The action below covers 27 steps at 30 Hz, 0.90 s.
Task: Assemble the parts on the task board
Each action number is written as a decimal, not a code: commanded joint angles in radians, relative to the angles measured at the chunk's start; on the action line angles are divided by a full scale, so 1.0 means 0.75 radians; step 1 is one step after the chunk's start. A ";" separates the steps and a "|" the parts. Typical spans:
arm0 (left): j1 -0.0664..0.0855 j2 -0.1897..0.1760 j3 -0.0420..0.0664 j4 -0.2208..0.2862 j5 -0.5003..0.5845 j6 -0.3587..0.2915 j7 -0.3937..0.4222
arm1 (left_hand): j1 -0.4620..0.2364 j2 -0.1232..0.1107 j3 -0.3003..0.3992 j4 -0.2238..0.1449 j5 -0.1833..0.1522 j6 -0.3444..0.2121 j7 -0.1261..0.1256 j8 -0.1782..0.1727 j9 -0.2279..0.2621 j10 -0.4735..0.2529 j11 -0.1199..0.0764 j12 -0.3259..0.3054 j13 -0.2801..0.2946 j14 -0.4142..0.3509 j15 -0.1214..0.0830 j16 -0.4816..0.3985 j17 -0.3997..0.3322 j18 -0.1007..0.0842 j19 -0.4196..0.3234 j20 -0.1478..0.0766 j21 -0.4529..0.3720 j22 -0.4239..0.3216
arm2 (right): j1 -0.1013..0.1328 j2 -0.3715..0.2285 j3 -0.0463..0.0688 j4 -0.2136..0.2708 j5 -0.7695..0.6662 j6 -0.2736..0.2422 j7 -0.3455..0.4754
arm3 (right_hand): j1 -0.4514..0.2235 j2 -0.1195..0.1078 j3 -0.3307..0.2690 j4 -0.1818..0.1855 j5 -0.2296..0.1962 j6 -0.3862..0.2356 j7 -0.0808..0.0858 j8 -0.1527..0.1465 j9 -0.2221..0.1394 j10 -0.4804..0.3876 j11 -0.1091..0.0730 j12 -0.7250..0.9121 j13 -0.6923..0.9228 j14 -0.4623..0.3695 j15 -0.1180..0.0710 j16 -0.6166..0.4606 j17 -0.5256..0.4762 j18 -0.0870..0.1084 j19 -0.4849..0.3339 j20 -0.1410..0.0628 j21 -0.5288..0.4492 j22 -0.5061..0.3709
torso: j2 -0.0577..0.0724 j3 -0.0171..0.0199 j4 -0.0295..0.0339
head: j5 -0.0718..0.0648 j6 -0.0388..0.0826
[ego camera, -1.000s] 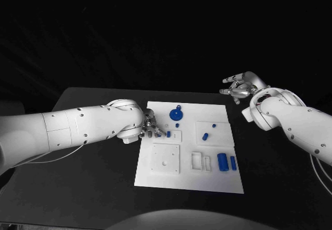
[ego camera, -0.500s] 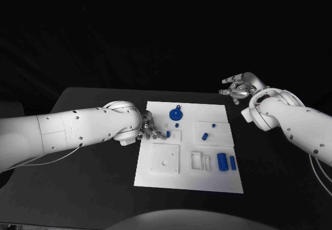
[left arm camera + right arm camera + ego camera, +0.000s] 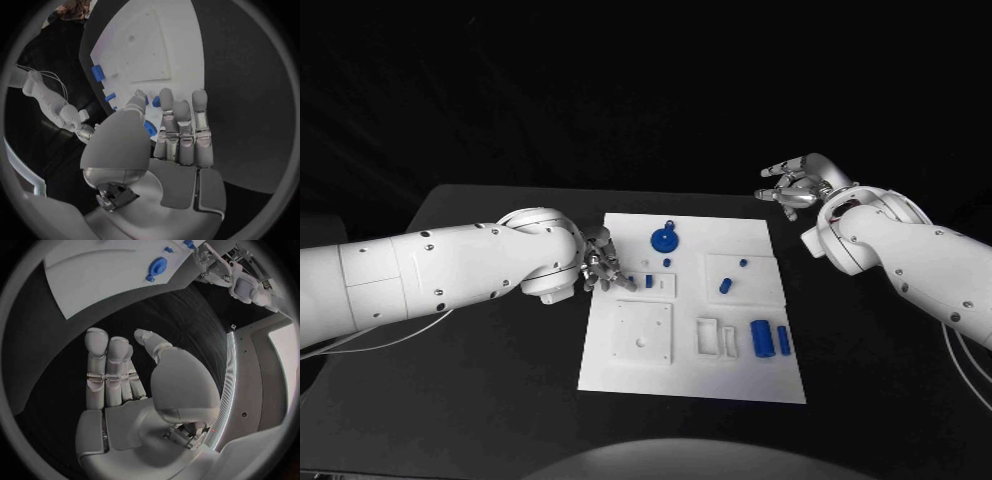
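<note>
The white task board (image 3: 689,375) lies mid-table with several blue parts on it. A round blue part with a tab (image 3: 666,239) sits near its far edge, small blue pieces (image 3: 727,285) in the middle, and a blue cylinder (image 3: 762,338) beside a thinner piece (image 3: 785,340) at the right. My left hand (image 3: 603,265) hovers at the board's left edge, close to a small blue piece (image 3: 651,279). Its fingers (image 3: 181,125) are partly curled and hold nothing. My right hand (image 3: 795,183) is raised past the board's far right corner, open and holding nothing (image 3: 125,375).
A raised white square plate (image 3: 645,330) and white slotted blocks (image 3: 718,337) stand on the board's near half. Black table (image 3: 473,350) surrounds the board on both sides. In the right wrist view, the board (image 3: 94,275) and round blue part (image 3: 156,265) lie beyond the fingers.
My left hand has risen slightly but is still near the small plate. The right hand has stayed put.
</note>
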 commanded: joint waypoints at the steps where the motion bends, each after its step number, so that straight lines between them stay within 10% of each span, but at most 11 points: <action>1: 0.017 -0.022 0.009 0.047 -0.007 -0.134 0.199 | 0.075 0.043 -0.024 -0.083 0.065 -0.020 0.009 0.018 -0.093 -0.022 0.013 -0.101 -0.038 -0.021 0.015 -0.084 -0.064 -0.010 -0.004 0.017 -0.084 -0.069 | -0.001 -0.002 0.001 -0.001 -0.001 0.012 0.014 | -0.014 -0.002 -0.009 0.000 0.006 -0.008 -0.003 0.000 0.001 -0.011 0.001 -0.006 -0.002 0.006 -0.005 -0.006 -0.001 0.016 0.063 -0.008 -0.005 -0.001 | 0.000 0.0001 0.0014 | -0.004 0.001; 10: 0.038 -0.006 0.022 0.066 0.010 -0.536 0.619 | 0.180 0.097 -0.048 -0.094 0.036 -0.030 0.065 -0.031 -0.421 -0.180 0.106 -0.474 -0.112 -0.084 0.090 -0.251 -0.223 0.009 -0.020 0.085 -0.281 -0.239 | -0.001 0.001 0.001 -0.018 0.037 -0.027 0.056 | -0.017 -0.014 0.024 -0.006 0.008 0.092 -0.007 0.005 0.007 0.011 -0.002 -0.197 -0.249 -0.046 -0.002 -0.084 -0.060 0.034 0.040 -0.004 -0.290 -0.177 | 0.001 0.0012 -0.0036 | -0.004 0.013; 15: 0.040 0.059 0.021 -0.018 -0.023 -0.552 0.680 | 0.361 0.138 0.074 -0.176 0.064 -0.009 0.095 -0.071 -0.538 -0.249 0.150 -0.619 -0.115 -0.157 0.121 -0.404 -0.323 0.032 -0.090 0.106 -0.339 -0.254 | -0.001 0.009 0.001 -0.032 0.091 -0.049 0.129 | -0.002 -0.020 0.090 -0.022 -0.004 0.122 0.003 0.005 0.008 0.023 0.019 -0.447 -0.516 -0.234 0.039 -0.230 -0.160 0.005 -0.115 0.033 -0.449 -0.264 | 0.000 0.0019 -0.0040 | -0.003 0.020; 27: 0.037 0.234 -0.018 -0.256 -0.253 -0.402 0.808 | 0.263 0.003 0.273 -0.235 -0.010 -0.016 0.061 -0.116 -0.666 -0.319 0.158 -0.653 -0.116 -0.060 0.128 -0.685 -0.480 0.048 -0.118 0.134 -0.398 -0.217 | 0.000 0.019 0.000 -0.055 0.354 -0.241 0.454 | 0.017 0.008 0.203 -0.064 -0.027 0.070 0.046 0.003 0.004 -0.013 0.146 -0.948 -1.141 -0.432 0.186 -0.734 -0.609 0.006 -0.417 0.172 -0.790 -0.536 | 0.007 -0.0006 -0.0088 | -0.017 0.035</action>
